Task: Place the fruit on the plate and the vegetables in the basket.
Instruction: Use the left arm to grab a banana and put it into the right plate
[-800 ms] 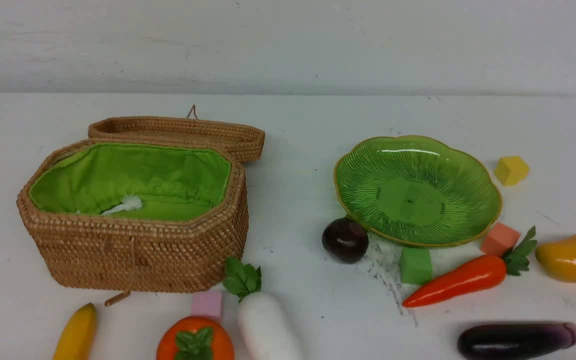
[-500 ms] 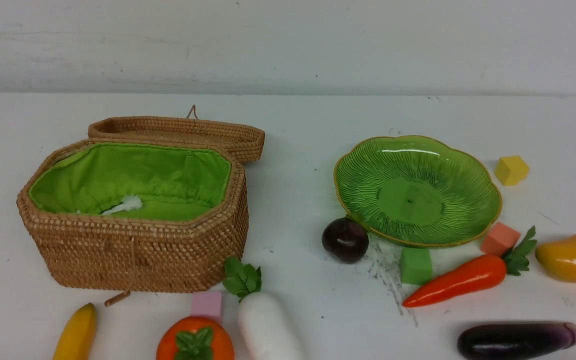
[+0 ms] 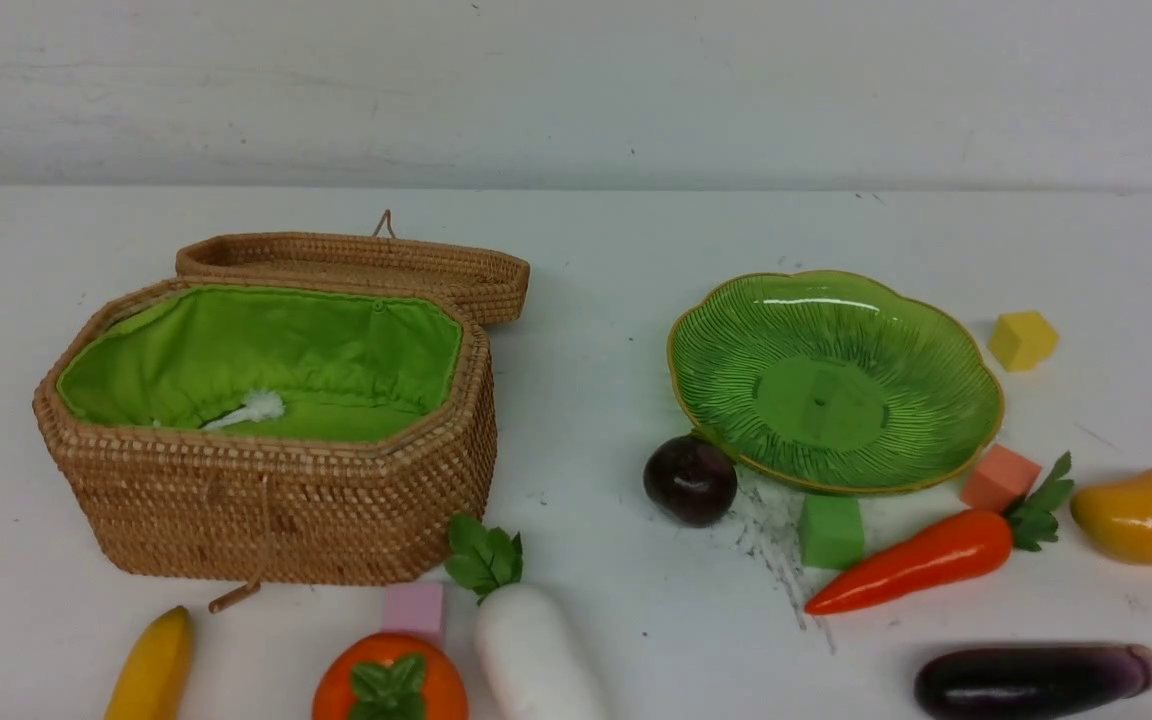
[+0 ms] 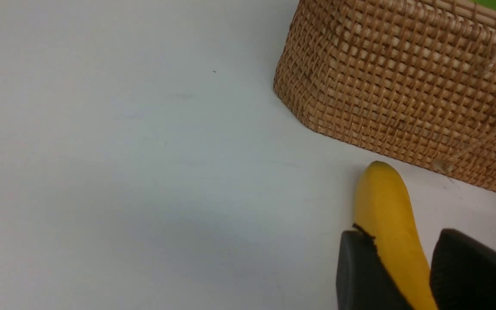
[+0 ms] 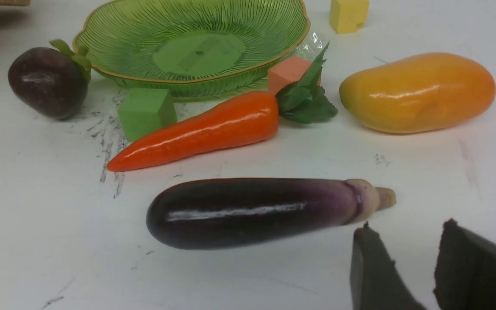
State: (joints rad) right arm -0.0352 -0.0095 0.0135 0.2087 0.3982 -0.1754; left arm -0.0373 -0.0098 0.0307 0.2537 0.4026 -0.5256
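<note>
The open basket (image 3: pixel 276 510) stands at the left and the empty green plate (image 3: pixel 836 330) at the right. A banana (image 3: pixel 151 665), a persimmon (image 3: pixel 391 685) and a radish (image 3: pixel 536 655) lie near the front edge. The plum (image 3: pixel 690 480) touches the plate's rim. The carrot (image 3: pixel 911 562), mango (image 3: pixel 1151 513) and eggplant (image 3: pixel 1031 680) lie at the front right. Neither gripper shows in the front view. My left gripper (image 4: pixel 401 232) is open, its fingers either side of the banana (image 4: pixel 385 202). My right gripper (image 5: pixel 407 226) is open and empty, just short of the eggplant's (image 5: pixel 252 211) stem end.
The basket's wicker lid (image 3: pixel 356 265) lies folded back behind it. Foam cubes sit about: pink (image 3: pixel 414 607) by the radish leaves, green (image 3: pixel 831 531) and salmon (image 3: pixel 999 477) at the plate's front rim, yellow (image 3: pixel 1022 340) to its right. Dark scuffs mark the table near the green cube.
</note>
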